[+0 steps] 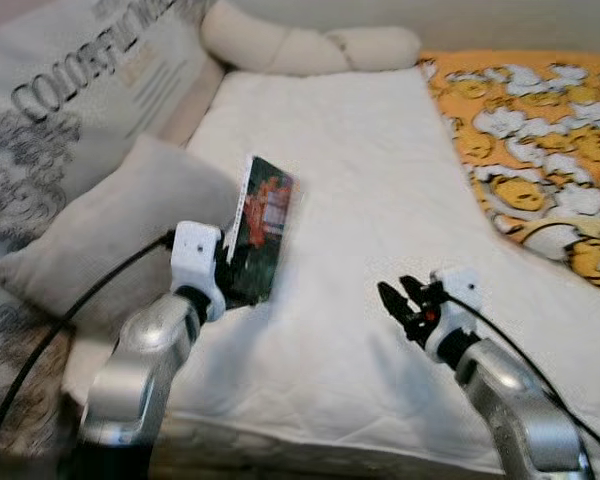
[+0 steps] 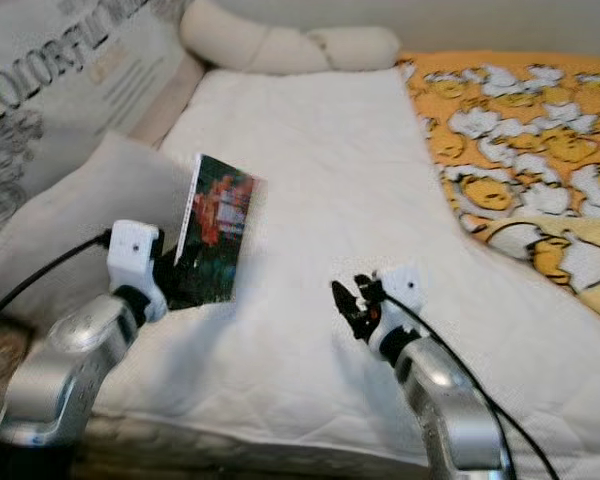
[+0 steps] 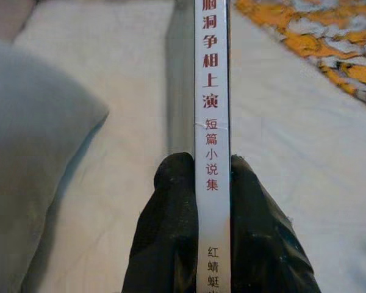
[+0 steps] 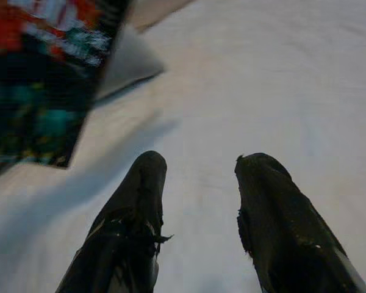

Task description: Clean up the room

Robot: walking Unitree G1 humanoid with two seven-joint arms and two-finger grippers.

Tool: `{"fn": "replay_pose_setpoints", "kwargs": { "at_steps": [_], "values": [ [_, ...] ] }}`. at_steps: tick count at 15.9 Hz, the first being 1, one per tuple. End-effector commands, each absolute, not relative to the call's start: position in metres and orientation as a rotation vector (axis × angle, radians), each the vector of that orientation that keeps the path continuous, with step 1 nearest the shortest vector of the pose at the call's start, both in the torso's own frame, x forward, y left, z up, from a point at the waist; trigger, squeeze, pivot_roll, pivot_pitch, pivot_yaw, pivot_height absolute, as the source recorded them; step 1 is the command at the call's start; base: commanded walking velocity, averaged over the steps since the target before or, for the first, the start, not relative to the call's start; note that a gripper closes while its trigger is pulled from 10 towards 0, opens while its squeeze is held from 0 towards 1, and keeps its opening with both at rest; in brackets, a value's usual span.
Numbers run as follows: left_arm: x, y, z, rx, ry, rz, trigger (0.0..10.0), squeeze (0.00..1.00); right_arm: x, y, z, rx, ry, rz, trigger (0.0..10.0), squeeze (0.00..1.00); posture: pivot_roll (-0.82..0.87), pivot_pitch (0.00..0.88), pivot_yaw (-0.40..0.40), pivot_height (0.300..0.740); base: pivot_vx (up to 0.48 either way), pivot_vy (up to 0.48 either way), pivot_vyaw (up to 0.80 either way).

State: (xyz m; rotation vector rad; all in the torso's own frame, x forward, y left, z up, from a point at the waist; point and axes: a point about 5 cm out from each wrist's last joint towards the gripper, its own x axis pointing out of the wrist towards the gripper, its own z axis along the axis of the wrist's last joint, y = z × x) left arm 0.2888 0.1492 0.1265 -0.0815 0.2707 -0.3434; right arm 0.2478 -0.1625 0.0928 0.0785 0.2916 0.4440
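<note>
Two silver arms reach over a bed. On the left, a grey cushion (image 1: pixel 110 235) lies against a larger printed pillow (image 1: pixel 70 90). Just beside it, the left gripper (image 3: pixel 212 183) is raised above the white quilted mattress (image 1: pixel 360 200), its fingers (image 3: pixel 168 232) clamped on the spine of a thin dark paperback book with a red-and-green cover (image 1: pixel 260 225), held upright on edge. Further right, the right gripper (image 4: pixel 198 165) hovers low over the mattress, fingers (image 4: pixel 140 201) parted and holding nothing. An orange duck-patterned blanket (image 1: pixel 540 140) covers the bed's far right.
</note>
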Motion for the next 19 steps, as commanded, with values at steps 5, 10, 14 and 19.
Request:
{"fn": "replay_pose_setpoints", "kwargs": {
  "at_steps": [5,10,14,19],
  "values": [
    [0.342,0.133,0.136,-0.364,0.348,-0.493,10.0,0.00,0.245,-0.192,0.122,0.081,0.267,0.594,10.0,0.00,-0.03,0.036,0.057,0.740,0.000,0.000,0.00],
    [0.355,0.107,0.103,-0.672,0.599,-0.572,10.0,0.00,0.236,-0.197,0.127,0.058,0.333,0.717,10.0,0.00,-0.07,0.086,0.058,0.740,0.000,0.000,0.00],
    [0.356,0.108,0.083,-0.560,0.666,-0.483,10.0,0.00,0.218,-0.195,0.129,0.010,0.393,0.818,10.0,0.00,-0.13,0.160,0.071,0.740,0.000,0.000,0.00],
    [0.358,0.122,0.073,-0.384,0.653,-0.386,10.0,0.00,0.191,-0.198,0.140,-0.014,0.473,0.870,10.0,0.00,-0.21,0.235,0.079,0.740,0.000,0.000,0.00]
  ]
}}
